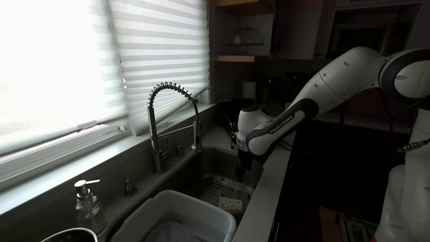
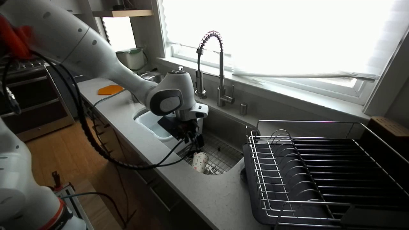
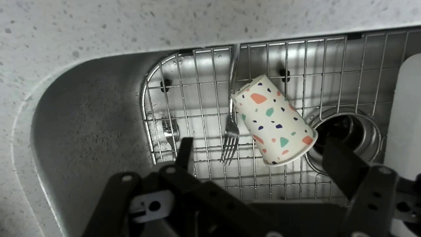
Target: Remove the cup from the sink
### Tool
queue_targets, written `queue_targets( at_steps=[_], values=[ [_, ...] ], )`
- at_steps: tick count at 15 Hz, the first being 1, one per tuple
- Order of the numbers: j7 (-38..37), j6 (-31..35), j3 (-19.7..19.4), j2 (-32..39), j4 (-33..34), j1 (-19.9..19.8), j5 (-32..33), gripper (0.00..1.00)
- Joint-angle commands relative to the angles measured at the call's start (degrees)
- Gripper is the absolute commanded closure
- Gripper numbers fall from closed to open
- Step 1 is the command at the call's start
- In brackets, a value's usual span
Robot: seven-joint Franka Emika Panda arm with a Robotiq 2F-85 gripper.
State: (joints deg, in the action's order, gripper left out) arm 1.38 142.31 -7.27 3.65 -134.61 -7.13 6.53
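Observation:
The cup [image 3: 274,121] is white with coloured spots. It lies on its side on the wire grid in the grey metal sink [image 3: 88,131], its rim pointing down and right in the wrist view. It also shows in both exterior views [image 1: 230,204] [image 2: 200,162]. My gripper [image 3: 259,148] is open, its two fingers spread wide and nothing between them. In the wrist view the cup appears between and beyond the fingertips. In the exterior views the gripper [image 1: 242,171] [image 2: 197,143] hangs pointing down inside the sink, above the grid and apart from the cup.
Two forks [image 3: 231,135] [image 3: 171,131] lie left of the cup, near the drain [image 3: 342,131] at its right. A white tub [image 1: 215,210] fills one sink end. The arched faucet [image 2: 221,83] stands behind. A dish rack [image 2: 306,166] and soap bottle [image 1: 90,211] stand on the counter.

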Motion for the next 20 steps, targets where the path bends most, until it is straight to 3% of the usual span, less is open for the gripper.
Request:
queue_targets(
  at_steps=[1,8,20],
  values=[
    [0.89,-0.09,0.41,7.94,6.04,-0.27,-4.58,0.0],
    [-0.1,-0.87,0.86,18.53,14.3,-0.6,-7.6,0.0],
    [-5.25,-2.34,1.61,30.16,25.75,0.78,-7.9,0.0]
  ],
)
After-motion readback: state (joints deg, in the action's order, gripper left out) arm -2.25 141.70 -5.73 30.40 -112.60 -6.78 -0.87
